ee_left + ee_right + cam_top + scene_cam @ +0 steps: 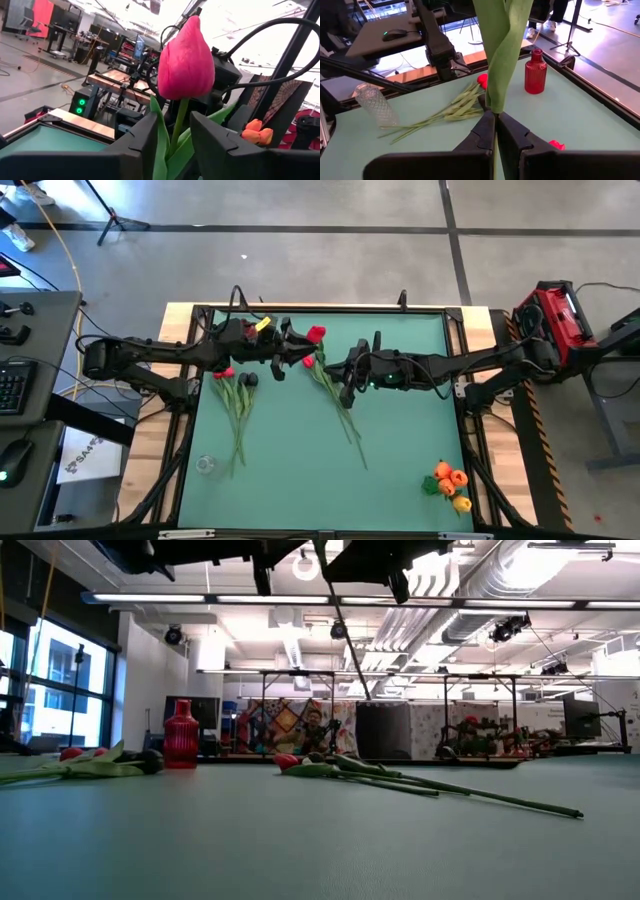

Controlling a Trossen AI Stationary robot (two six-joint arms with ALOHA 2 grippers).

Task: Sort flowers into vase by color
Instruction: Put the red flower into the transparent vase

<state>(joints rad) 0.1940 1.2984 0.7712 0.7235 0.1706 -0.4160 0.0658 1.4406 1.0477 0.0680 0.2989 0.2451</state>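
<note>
Tulip [186, 60], red-headed, hangs above the counter [400, 450] toward twelve o'clock; right hand [495, 120] pinches its leafy stem while left hand [172, 145] stands narrowly around it below the head.

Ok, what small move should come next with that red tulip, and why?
Probably close the left gripper on the tulip. It flanks the tulip just under the red head without pinching it, while the right gripper is shut on it lower down, so the handover looks unfinished.
</note>
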